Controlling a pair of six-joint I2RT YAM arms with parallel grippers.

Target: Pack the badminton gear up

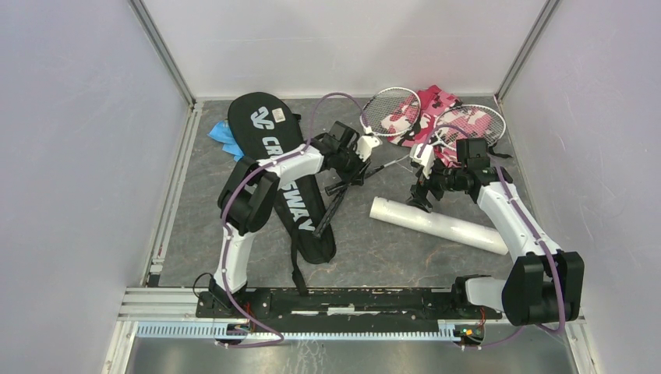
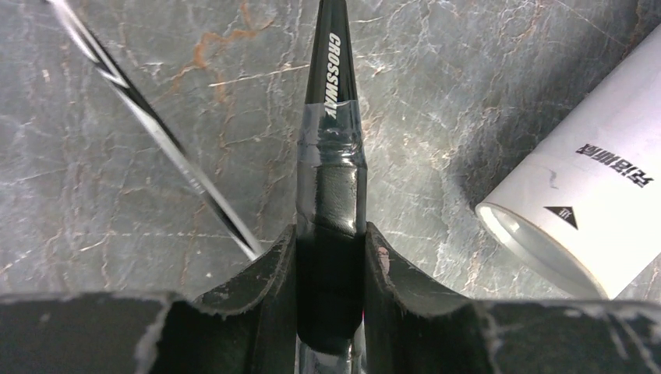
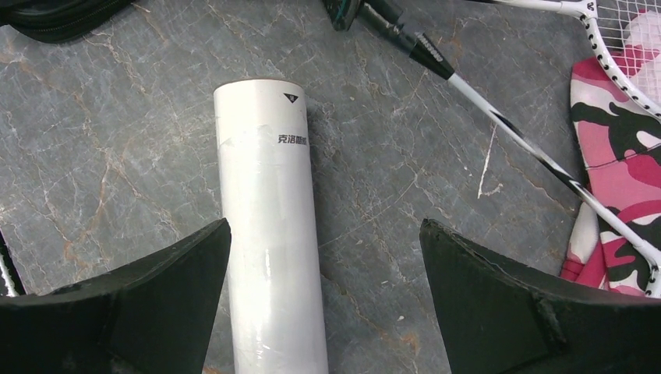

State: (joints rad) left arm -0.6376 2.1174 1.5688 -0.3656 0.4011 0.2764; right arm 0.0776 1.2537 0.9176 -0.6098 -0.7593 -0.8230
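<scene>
My left gripper [image 1: 355, 173] is shut on the black handle of a racket [image 2: 331, 195], marked "CROSSWAY", just right of the long black racket bag [image 1: 290, 183]. A second racket's thin shaft [image 2: 148, 117] lies to its left. Both silver racket heads [image 1: 392, 111] rest at the back on a pink camouflage cloth. The long white tube [image 1: 438, 224] lies on the table. My right gripper [image 1: 422, 201] is open over its left end. The tube [image 3: 269, 234] runs between the wide-apart fingers, close to the left finger [image 3: 156, 288]. No shuttlecocks are in view.
The pink camouflage cloth [image 1: 436, 101] lies at the back right under the racket heads and shows in the right wrist view [image 3: 616, 156]. A blue cloth [image 1: 222, 139] pokes out left of the bag. White walls and metal rails enclose the grey marbled table [image 1: 390, 257].
</scene>
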